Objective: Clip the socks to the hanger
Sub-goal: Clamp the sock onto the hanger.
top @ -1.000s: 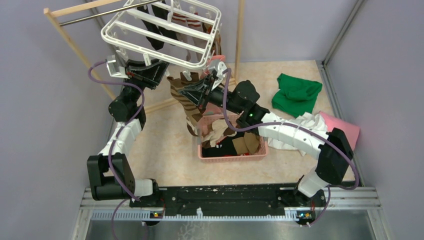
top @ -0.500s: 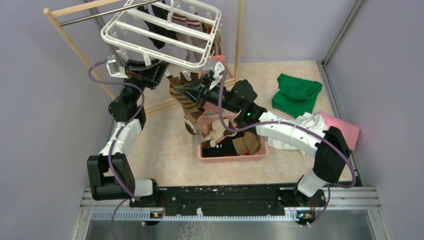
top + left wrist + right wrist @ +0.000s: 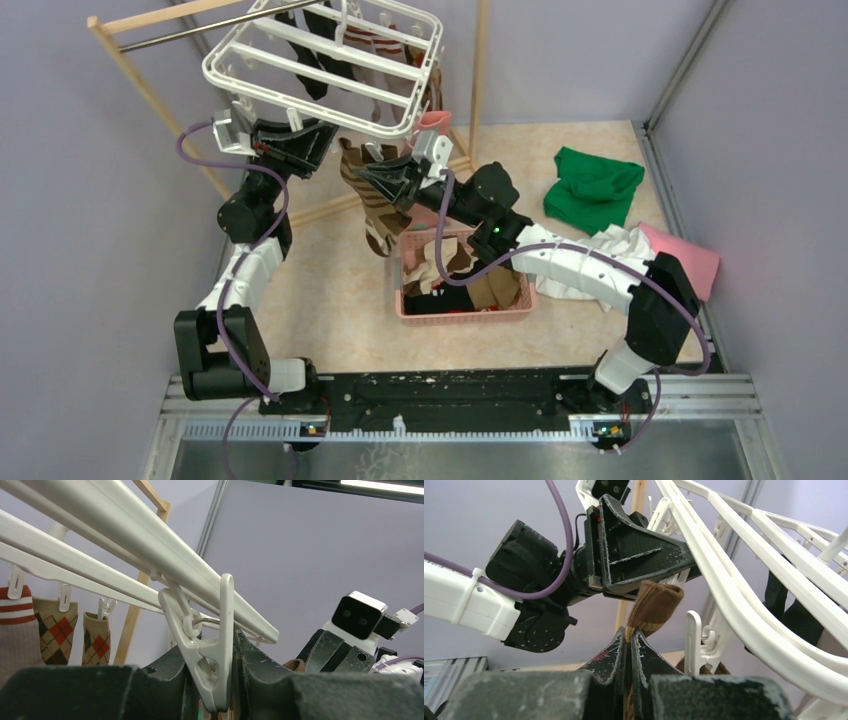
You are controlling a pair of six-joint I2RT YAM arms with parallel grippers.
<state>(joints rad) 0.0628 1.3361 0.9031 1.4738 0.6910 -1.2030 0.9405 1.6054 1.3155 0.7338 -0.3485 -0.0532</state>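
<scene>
Above beige tabletop [image 3: 330,300], right pincer [image 3: 629,630] grips one striped sock [image 3: 372,205] hanging vertically, cuff up; left pincer [image 3: 212,670] squeezes one hanger [image 3: 320,65] clip [image 3: 222,610]

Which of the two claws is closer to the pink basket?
The right. The right gripper, shut on a brown striped sock, hangs just beyond the far-left corner of the pink basket; the left gripper is farther left, squeezing a hanger clip.

Hidden: tip of clip [image 3: 212,650], between left gripper [image 3: 212,682] fingers; body of brown sock [image 3: 655,605], below right gripper [image 3: 629,640], running off at 6 o'clock. Cut off: striped sock [image 3: 15,625] at 9 o'clock; hanger [image 3: 330,60] far side at 12 o'clock.
</scene>
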